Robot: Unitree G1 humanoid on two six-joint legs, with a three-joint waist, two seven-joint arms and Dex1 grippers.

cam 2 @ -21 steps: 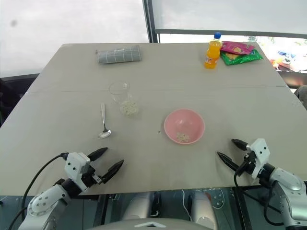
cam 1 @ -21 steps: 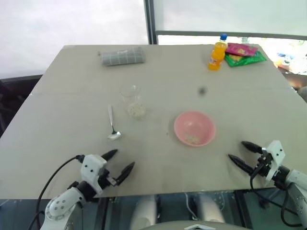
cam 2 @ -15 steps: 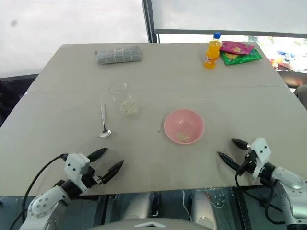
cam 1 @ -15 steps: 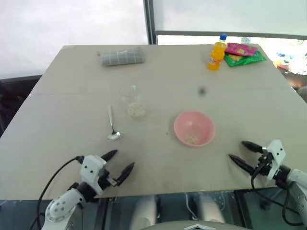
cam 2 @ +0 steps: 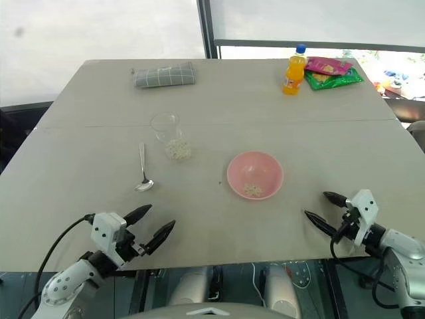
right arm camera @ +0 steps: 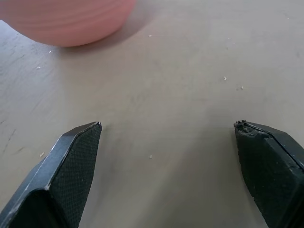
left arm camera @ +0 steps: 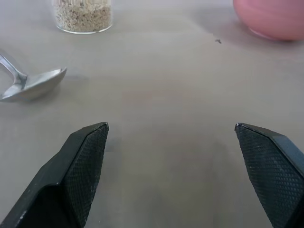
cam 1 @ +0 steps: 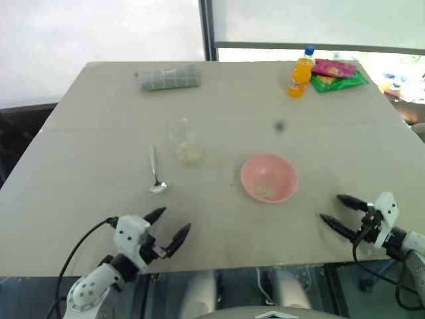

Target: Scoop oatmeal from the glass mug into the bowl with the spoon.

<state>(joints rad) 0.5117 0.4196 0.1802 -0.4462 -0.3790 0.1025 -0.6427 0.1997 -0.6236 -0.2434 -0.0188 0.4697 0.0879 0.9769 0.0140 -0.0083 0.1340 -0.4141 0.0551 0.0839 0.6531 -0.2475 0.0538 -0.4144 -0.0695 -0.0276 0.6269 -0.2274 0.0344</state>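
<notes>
MOVED: left pincer (cam 1: 171,225) and right pincer (cam 1: 342,213) have barely moved, still near the surface's (cam 1: 86,106) near edge, both released, empty | WHERE: spoon (cam 1: 155,174) lies left-centre, mug (cam 1: 183,140) with oatmeal (cam 1: 189,153) just beyond, bowl (cam 1: 268,177) right | ROOM: bare surface ahead of both, likely a rest pose.

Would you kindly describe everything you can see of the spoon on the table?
The spoon is slim, shiny and silver, apparently metal, with a long thin handle and a small oval head. It lies flat on the beige table, head toward the robot, handle pointing away. It rests just left of the glass mug, apart from it. Nothing grips it; the open left claw is nearer the table's edge.
</notes>
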